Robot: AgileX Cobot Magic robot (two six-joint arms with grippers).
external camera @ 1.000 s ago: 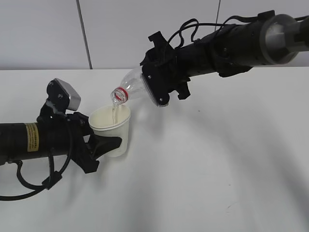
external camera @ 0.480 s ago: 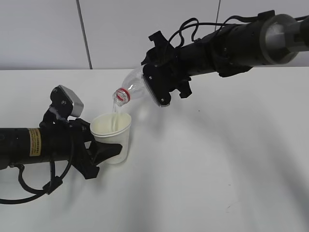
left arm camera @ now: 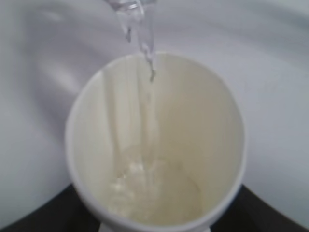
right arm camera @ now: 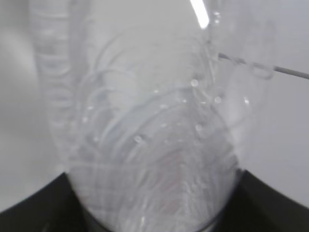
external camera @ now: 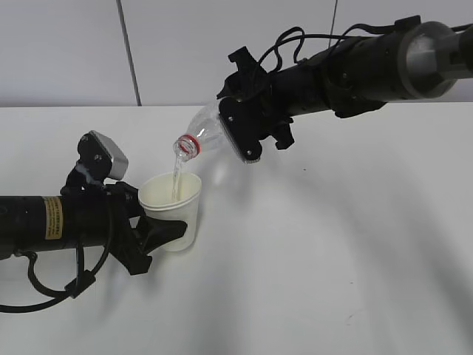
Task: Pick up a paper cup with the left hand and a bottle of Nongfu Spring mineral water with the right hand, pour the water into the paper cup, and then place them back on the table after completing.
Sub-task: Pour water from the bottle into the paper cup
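Note:
My left gripper [external camera: 159, 231], on the arm with the yellow sticker, is shut on a cream paper cup [external camera: 171, 208] held upright just above the table [external camera: 332, 259]. My right gripper [external camera: 240, 129] is shut on a clear plastic water bottle [external camera: 203, 133] with a red neck ring, tilted mouth-down over the cup. A thin stream of water [external camera: 176, 174] falls into the cup. In the left wrist view the cup [left arm camera: 212, 135] fills the frame, with the water stream [left arm camera: 145, 48] splashing inside. In the right wrist view the bottle [right arm camera: 154, 145] fills the frame between the dark jaws.
The white tabletop stretches out to the right and front of the cup. A white panelled wall [external camera: 74, 52] stands behind the table. Black cables [external camera: 52, 285] hang from the left arm close to the table's surface.
The cup and left gripper dropped and shifted slightly a second ago, then stayed still. The bottle holds its tilt with its mouth a little higher above the cup, and water keeps flowing.

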